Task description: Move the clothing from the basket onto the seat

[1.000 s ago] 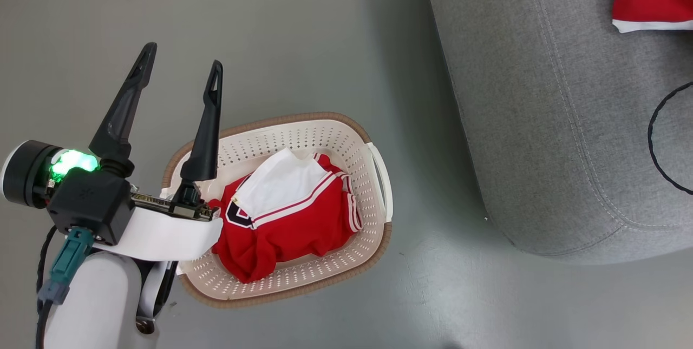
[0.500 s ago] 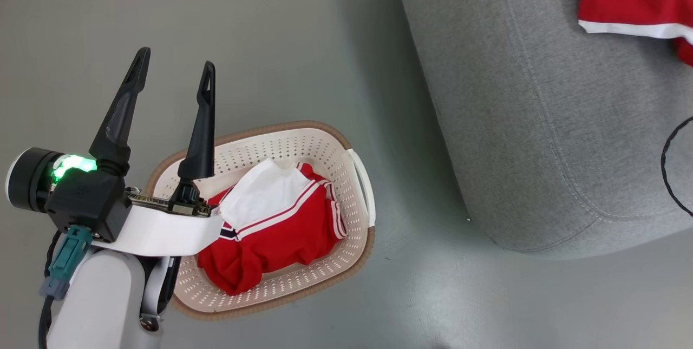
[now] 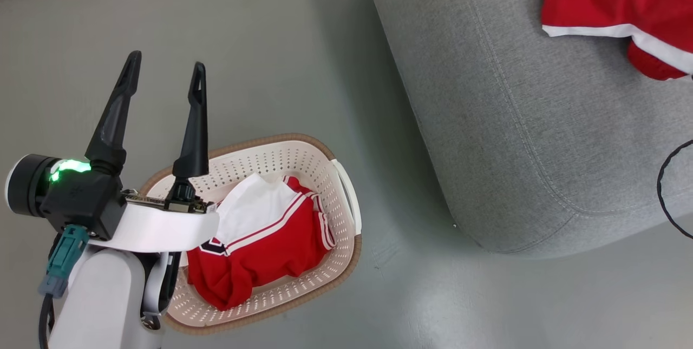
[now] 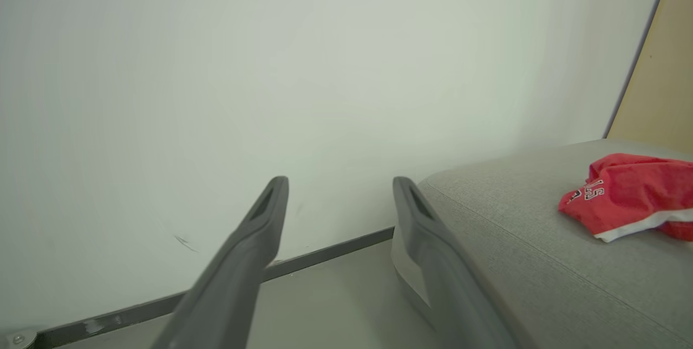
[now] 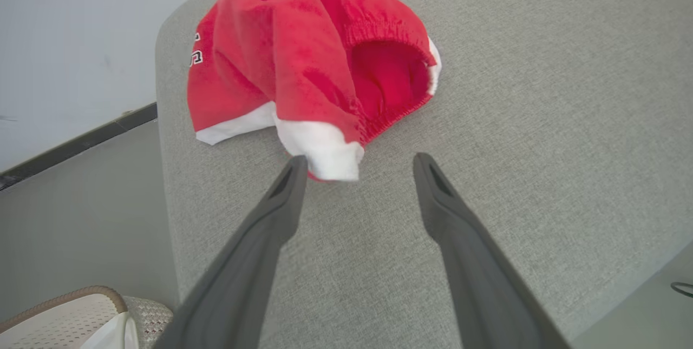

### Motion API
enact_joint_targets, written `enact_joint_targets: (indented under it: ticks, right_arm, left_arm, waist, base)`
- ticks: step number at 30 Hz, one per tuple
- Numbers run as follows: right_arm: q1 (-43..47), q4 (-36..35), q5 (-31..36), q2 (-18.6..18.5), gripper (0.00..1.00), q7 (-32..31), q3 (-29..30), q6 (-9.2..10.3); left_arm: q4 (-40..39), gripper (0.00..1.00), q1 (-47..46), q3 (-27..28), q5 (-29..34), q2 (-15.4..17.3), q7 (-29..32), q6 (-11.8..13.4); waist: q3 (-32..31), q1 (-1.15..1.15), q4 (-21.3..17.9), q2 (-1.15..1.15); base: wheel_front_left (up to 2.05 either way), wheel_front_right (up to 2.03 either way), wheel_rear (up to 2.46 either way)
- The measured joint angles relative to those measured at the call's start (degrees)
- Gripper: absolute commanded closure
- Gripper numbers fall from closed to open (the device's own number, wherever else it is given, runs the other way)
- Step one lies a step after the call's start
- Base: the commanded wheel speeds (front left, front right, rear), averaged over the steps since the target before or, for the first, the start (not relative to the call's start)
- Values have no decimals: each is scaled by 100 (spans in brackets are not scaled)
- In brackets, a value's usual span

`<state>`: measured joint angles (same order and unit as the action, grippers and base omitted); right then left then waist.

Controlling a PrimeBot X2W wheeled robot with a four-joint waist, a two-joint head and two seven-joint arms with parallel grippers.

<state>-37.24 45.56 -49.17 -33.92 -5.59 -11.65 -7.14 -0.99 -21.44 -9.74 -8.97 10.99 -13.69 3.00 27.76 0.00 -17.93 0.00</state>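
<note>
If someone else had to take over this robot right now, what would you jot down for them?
Left gripper: open, empty, raised near the basket.
Right gripper: open, empty, over the sofa beside the shorts.
Done: red shorts with white trim lie on the large grey fabric sofa.
Left: red jersey with white lining lies in the cream perforated plastic basket with brown rim; it needs moving to the sofa.

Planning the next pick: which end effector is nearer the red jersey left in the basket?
Left. The left end effector, open, sits over the left edge of the basket, close to the jersey. The right end effector, open, is over the sofa, beside the shorts.
</note>
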Motion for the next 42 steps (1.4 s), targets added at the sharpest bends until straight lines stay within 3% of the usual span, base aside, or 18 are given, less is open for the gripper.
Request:
enact_joint_targets:
  ticks: [13,18,28,42]
  right_arm:
    - [79,-1295,-114,-565,0,25,-243,0]
    - [77,-1699,-69,-626,0,224,-380,0]
    - [74,-2555,430,-363,0,894,-803,0]
    - [488,-2838,1270,100,0,1719,-683,0]
  left_arm:
    - [93,0,130,258,-67,-38,-46,111]
    - [136,0,248,330,-97,-62,-49,176]
    - [343,0,783,580,-88,-40,-94,414]
    - [481,0,1345,690,-90,-185,-94,613]
  waist:
    - [-376,0,-21,0]
    - [-558,0,45,0]
    - [-972,0,298,0]
    - [-1604,0,769,0]
  base:
    - [0,0,0]
    - [0,0,0]
    - [0,0,0]
    - [0,0,0]
